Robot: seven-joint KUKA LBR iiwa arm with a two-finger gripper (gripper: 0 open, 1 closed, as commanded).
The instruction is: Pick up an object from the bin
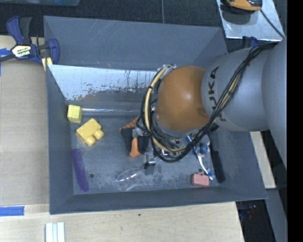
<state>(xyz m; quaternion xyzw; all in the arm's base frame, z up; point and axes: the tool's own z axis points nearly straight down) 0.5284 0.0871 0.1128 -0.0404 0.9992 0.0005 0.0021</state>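
Step in hand: approach; no grasp was evident.
Gripper (pixel 149 161): low in the bin (pixel 116 44), just right of the orange-and-black piece (pixel 134 144); whether it was open or closed could not be told.
Clear plastic item (pixel 127 176): just below that piece.
Arm: extended from the right, wrist turned down under its orange cover (pixel 179 100).
Next move, as judged: centre on the piece, close, then lift.

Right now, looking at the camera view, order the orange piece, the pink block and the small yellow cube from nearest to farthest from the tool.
1. Orange piece, just left of the tool, mid-bin.
2. Pink block, lower right of the bin floor.
3. Small yellow cube, far left, near the back wall.
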